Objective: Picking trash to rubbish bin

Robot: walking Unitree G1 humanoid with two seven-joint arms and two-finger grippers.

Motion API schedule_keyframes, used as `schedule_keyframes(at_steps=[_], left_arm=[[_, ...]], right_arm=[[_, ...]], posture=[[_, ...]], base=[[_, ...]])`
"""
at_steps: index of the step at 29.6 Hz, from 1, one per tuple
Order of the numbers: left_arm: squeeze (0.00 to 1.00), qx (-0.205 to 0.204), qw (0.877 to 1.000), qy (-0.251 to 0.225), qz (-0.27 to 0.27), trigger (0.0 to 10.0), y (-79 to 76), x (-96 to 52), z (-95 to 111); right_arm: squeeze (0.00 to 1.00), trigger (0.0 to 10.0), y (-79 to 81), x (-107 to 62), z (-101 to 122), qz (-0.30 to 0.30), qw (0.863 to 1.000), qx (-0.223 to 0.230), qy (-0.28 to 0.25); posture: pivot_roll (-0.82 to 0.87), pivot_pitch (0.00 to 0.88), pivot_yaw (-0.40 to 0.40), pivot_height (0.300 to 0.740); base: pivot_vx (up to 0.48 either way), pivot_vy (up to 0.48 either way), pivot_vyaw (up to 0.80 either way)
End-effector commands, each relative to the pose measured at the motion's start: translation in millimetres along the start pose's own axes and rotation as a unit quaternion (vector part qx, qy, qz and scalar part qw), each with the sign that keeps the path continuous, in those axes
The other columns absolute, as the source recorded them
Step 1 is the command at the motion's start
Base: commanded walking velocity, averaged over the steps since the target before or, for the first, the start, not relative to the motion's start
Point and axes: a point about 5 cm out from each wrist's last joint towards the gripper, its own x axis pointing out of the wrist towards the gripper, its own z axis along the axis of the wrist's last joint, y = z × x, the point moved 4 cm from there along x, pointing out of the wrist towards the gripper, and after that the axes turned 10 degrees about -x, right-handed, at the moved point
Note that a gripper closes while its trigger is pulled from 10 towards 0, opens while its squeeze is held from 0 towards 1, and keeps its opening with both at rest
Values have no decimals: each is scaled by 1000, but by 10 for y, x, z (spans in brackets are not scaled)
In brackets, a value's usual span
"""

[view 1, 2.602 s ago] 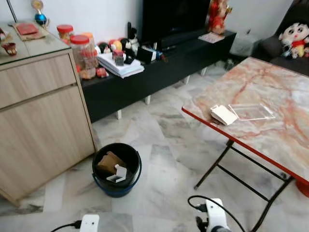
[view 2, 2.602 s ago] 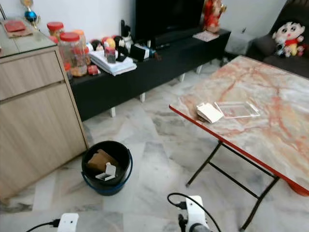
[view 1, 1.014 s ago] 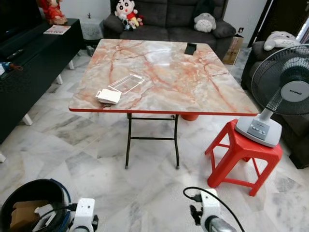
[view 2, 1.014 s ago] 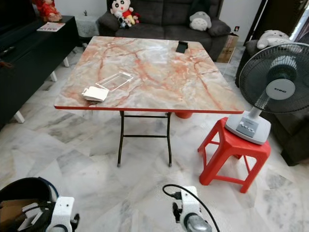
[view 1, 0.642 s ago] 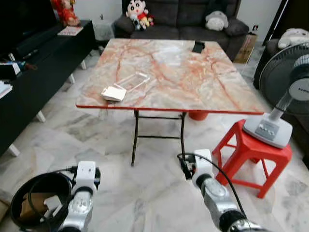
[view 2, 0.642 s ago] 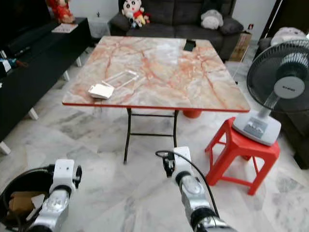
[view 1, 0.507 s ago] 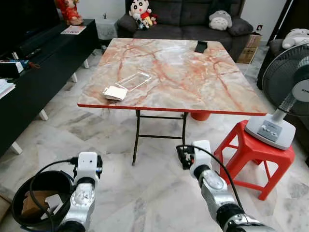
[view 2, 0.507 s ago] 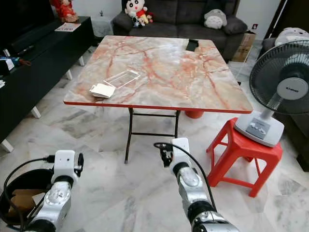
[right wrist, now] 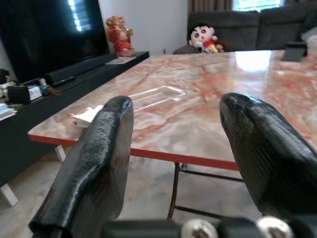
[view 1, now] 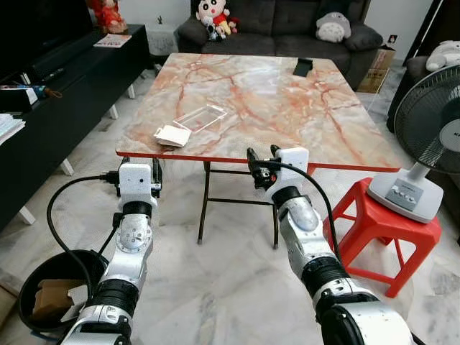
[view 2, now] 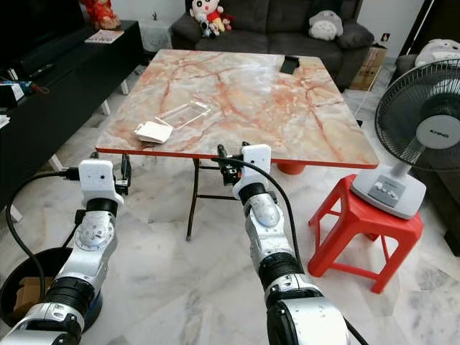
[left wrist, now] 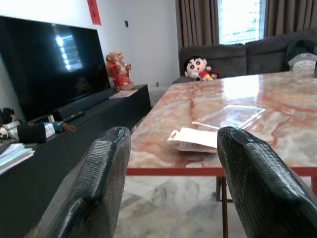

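Trash, a white folded packet (view 1: 172, 135) touching a clear plastic tray (view 1: 200, 117), lay near the left front edge of the marble-top table (view 1: 287, 108), upper centre of the head view. Rubbish bin (view 1: 44, 279), black, sat lower left on the floor with cardboard inside. Left gripper (left wrist: 173, 163) was raised before the table edge, fingers spread, holding nothing. Right gripper (right wrist: 176, 148) likewise, fingers spread wide, empty. Fan (view 1: 430, 129) stood on 1 red stool (view 1: 374, 223); its label was too small to read.
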Motion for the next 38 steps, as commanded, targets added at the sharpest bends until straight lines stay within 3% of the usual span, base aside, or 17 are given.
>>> schedule_keyframes(at_steps=[1,7,23,29,38], left_arm=[[0,-2,1000,-10,-12,10000,-58,45,78],[0,-4,999,-19,-25,10000,-146,77,157],[0,-8,999,-16,-35,10000,-202,96,172],[0,-9,999,-15,-37,10000,-224,112,183],[0,-10,999,-12,-32,10000,-212,110,175]], right_arm=[[0,10000,-7,54,146,-4,1000,4,-26],[0,10000,-10,89,220,-6,999,8,-36],[0,10000,48,75,236,5,999,-3,-44],[0,10000,73,87,279,11,999,-8,-52],[0,10000,52,77,255,7,999,-4,-47]], posture=[[39,0,-50,740],[38,0,-47,740],[39,0,-49,740],[40,0,-55,740],[44,0,-59,740]], base=[[266,0,0],[287,0,0],[310,0,-158],[312,0,744],[311,0,0]])
